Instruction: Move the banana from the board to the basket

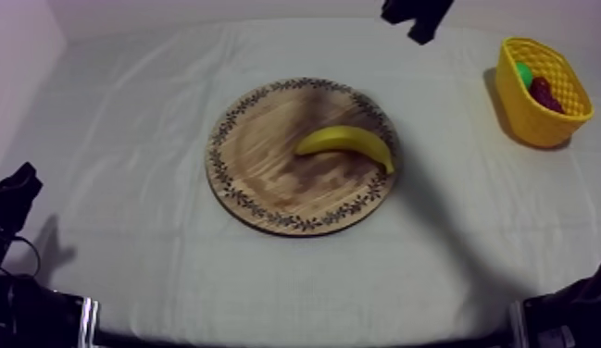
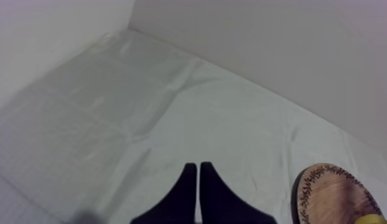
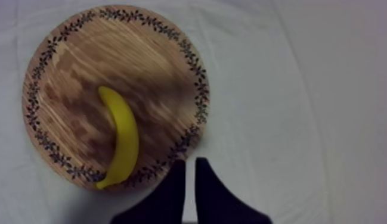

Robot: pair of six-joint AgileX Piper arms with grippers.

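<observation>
From above, the wooden board sits mid-frame on the grey-white cloth. The banana lies flat on the board's right half, one tip close to the patterned rim. The yellow basket stands well apart at the upper right. It already holds something green and something dark red, but I cannot tell their kinds. The right arm reaches in at the top edge, right of centre, on the basket's side of the board. That makes it, I'd judge, the one meant for the pick. The left gripper sits low at the left edge, far from the fruit.

In the left wrist view its fingers lie together in a narrow wedge with nothing between them. They point over bare cloth, with the board's rim just off to one side. That looks like a resting pose.

The right wrist view looks straight down on the board. The right gripper hangs over the cloth just beside the rim, near one tip of the banana. Its fingers are slightly open around nothing. My guess is they must spread wider before any descent, as the banana lies untouched.
</observation>
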